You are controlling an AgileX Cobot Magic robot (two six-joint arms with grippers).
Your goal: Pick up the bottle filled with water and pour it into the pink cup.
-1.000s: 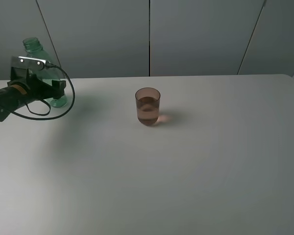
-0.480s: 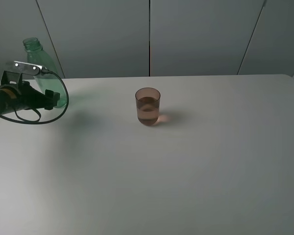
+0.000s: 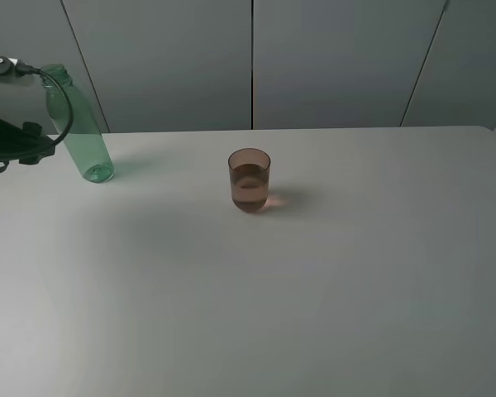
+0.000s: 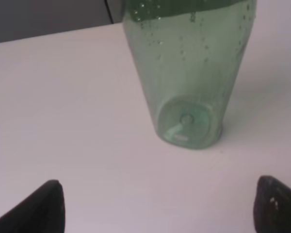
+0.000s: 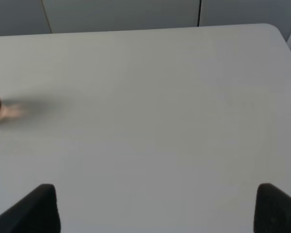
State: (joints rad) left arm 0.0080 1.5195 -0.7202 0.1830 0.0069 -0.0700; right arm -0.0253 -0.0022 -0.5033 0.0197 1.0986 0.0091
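- bottle (image 3: 79, 128): clear green plastic, droplets inside, standing free at the far-left edge of the counter (image 3: 314, 289), leaning slightly
- left gripper (image 4: 157, 206): released, jaws spread, just short of the bottle base, not touching
- pink cup (image 3: 249, 179): translucent tumbler, mid-counter, liquid inside, open counter all round
- right gripper (image 5: 155, 208): spread wide over bare matte counter

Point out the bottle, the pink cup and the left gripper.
bottle (image 3: 84, 141): exterior high view, on its green body.
pink cup (image 3: 249, 182): exterior high view, on its side wall.
left gripper (image 4: 157, 206): left wrist view, midway between the fingertips.
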